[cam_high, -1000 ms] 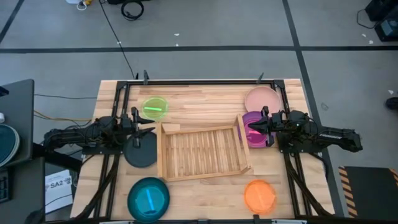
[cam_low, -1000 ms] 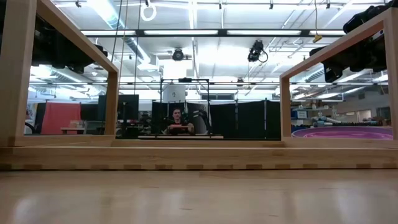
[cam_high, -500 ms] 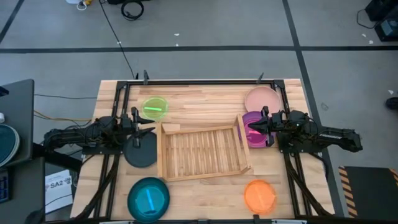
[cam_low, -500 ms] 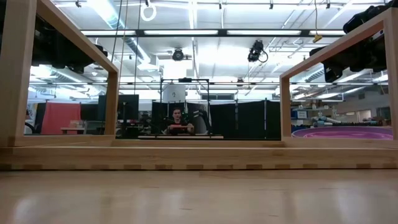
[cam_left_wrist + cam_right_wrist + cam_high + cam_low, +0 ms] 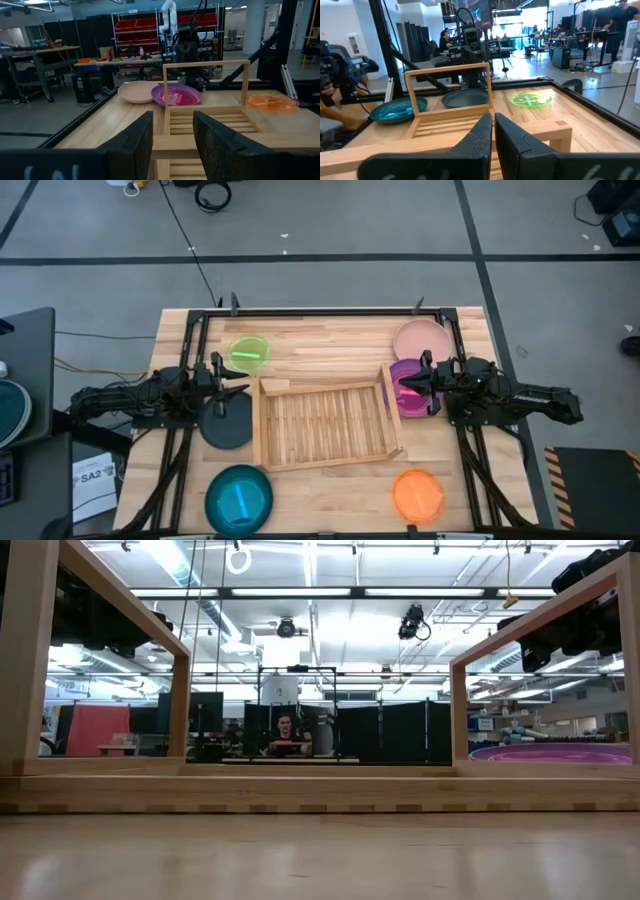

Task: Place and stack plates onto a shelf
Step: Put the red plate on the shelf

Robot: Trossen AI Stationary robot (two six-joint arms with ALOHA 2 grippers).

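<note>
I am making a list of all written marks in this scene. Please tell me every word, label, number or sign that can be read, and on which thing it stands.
"SA2": on the white paper sheet lying beside the table's left edge, high view. The smaller print below it is too small to read.
Pale marks on the left gripper housing, left wrist view: too blurred to read.
The plates and the shelf: no text seen.

six plates (image 5: 249, 354) lie on the table, one wooden shelf (image 5: 325, 425) between them, and two arms.
</note>
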